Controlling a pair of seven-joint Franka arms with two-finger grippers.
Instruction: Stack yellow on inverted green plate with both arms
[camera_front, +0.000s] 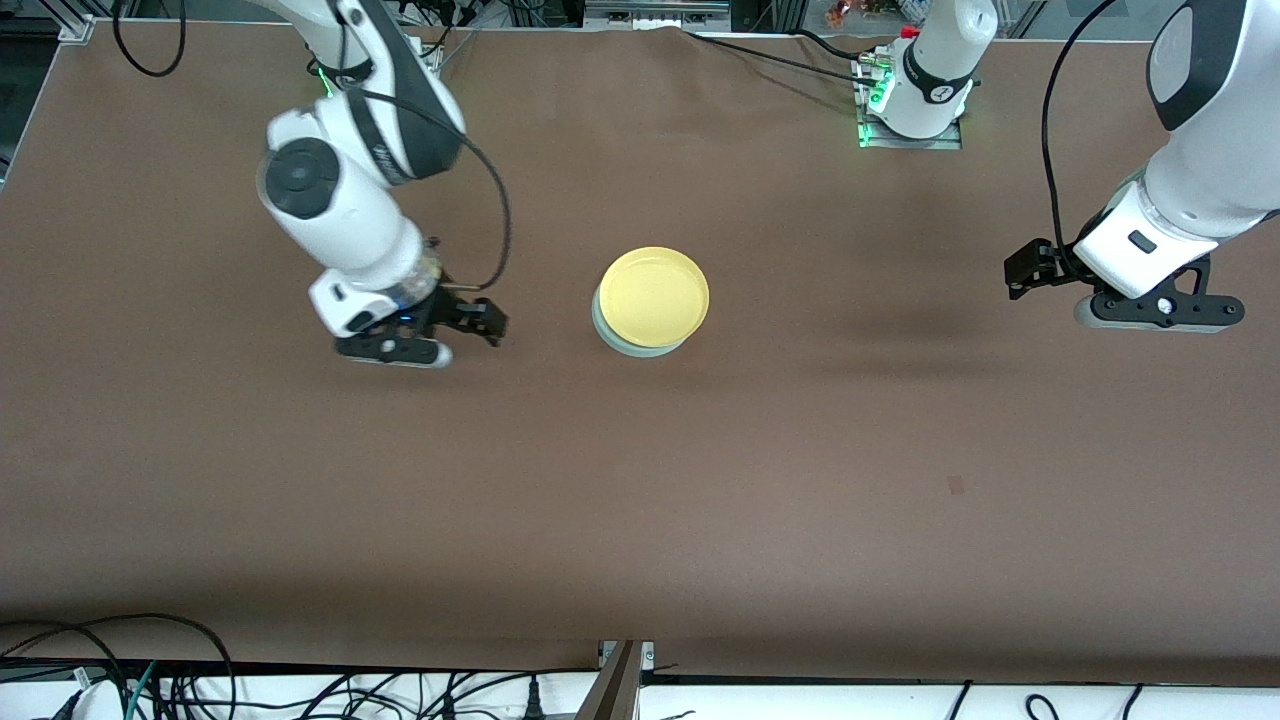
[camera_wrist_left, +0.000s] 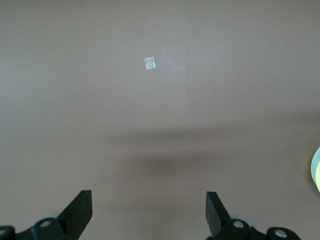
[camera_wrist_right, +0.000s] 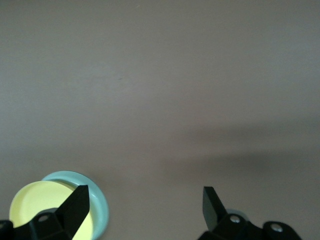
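Plates first: the round, shallow bright yellow plastic plate (camera_front: 654, 295) sits rim-up on the pale mint-green plate (camera_front: 612, 338), whose greyish edge peeks out beneath it toward the front camera. The stack rests mid-bench on the brown bench (camera_front: 700, 480), so the stacking looks done.

Right gripper (camera_front: 420, 340) hangs over bare bench toward the right arm's end, its fingers (camera_wrist_right: 75, 205) spread apart and holding nothing; in the right wrist view the stack lies just outside one fingertip, not between the two. Left gripper (camera_front: 1160, 310) waits over the left arm's end, well apart from the plates, fingers (camera_wrist_left: 80, 210) likewise released and empty; only a sliver of the stack shows at the edge of its wrist view, well outside the fingers. A small pale square mark (camera_wrist_left: 150, 63) lies on the bench ahead of the left fingers.

Handling, as a judgement: both plates look light, stiff and smooth, so likely slippery under hard pads. The yellow plate seems to sit slightly off-centre on the flat ringed base below, so a nudge could slide it off. If it needed correcting, the raised rim is the place to pinch, one finger inside and one outside, with the other arm steadying the green edge.
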